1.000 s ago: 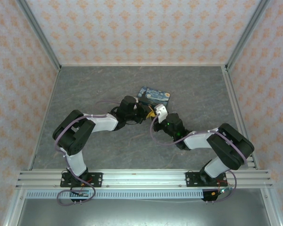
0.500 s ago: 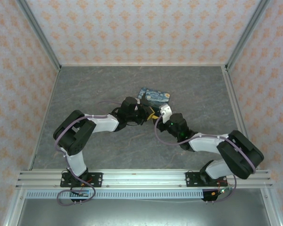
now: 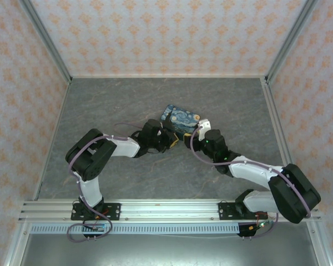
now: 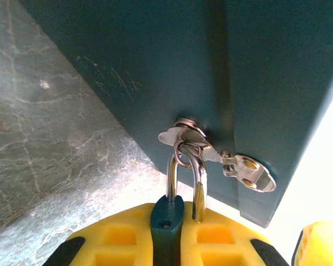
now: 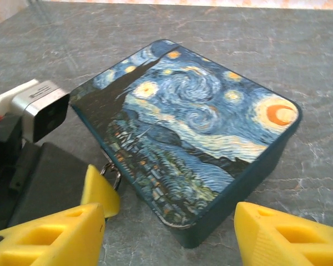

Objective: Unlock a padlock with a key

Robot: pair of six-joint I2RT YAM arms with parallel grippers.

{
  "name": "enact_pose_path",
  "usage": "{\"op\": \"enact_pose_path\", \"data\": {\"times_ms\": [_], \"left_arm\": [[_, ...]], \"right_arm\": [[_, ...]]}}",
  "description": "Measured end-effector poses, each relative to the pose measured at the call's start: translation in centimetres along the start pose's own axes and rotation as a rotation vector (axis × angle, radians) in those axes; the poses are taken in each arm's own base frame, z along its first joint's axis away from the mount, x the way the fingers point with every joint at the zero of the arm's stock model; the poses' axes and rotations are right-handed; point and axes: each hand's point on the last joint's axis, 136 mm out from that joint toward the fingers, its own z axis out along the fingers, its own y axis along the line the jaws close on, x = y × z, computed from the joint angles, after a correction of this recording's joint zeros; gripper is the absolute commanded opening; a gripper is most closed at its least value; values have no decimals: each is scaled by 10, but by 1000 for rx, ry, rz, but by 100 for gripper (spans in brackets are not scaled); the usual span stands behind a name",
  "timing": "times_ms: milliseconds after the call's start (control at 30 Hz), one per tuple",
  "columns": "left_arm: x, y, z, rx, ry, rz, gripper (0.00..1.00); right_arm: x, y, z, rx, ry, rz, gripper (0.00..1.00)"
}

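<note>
The teal padlock [image 4: 167, 219] is clamped between the yellow pads of my left gripper [image 4: 167, 244], which is shut on its body. Its metal shackle [image 4: 172, 169] passes through the ring of the hasp [image 4: 245, 170] on the Starry Night tin [image 5: 194, 130]. One shackle leg sits in the body; the other ends free beside it. My right gripper [image 5: 172, 238] is open, one finger on each side of the tin's near corner, holding nothing. From above, the left gripper [image 3: 171, 139] and right gripper [image 3: 195, 132] meet at the tin [image 3: 180, 116]. The key is out of view.
The tin lies flat on the grey marbled table [image 3: 111, 105], near the middle. Patterned walls close in the back and both sides. Open floor lies left of and behind the tin. A metal rail [image 3: 166, 209] runs along the near edge.
The right gripper has opened and swung right, away from the padlock, to the tin's near corner. The left gripper keeps its grip and has shifted slightly.
</note>
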Motion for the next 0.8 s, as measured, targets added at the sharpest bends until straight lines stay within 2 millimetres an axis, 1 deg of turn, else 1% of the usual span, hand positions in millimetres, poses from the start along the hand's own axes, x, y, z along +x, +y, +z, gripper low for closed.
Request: {"op": "enact_pose_path", "data": {"times_ms": [133, 300, 400, 500, 667, 733, 800], "left_arm": [[-1, 3, 0, -19, -5, 34, 26], [-1, 23, -2, -103, -11, 63, 46], [-1, 26, -10, -141, -24, 90, 53], [-2, 17, -23, -145, -40, 128, 57], [-7, 0, -48, -147, -88, 205, 65], [-15, -6, -62, -157, -120, 232, 68], [-26, -12, -75, -160, -158, 258, 72]], "right_arm": [[-3, -7, 1, 14, 18, 63, 68], [-1, -8, 1, 18, 41, 96, 72], [1, -12, 1, 19, 57, 126, 74], [-2, -17, 1, 13, 61, 178, 74], [-7, -27, 1, 6, 67, 274, 80], [-7, -30, 0, 0, 71, 310, 84], [-9, -32, -1, -10, 72, 347, 89]]}}
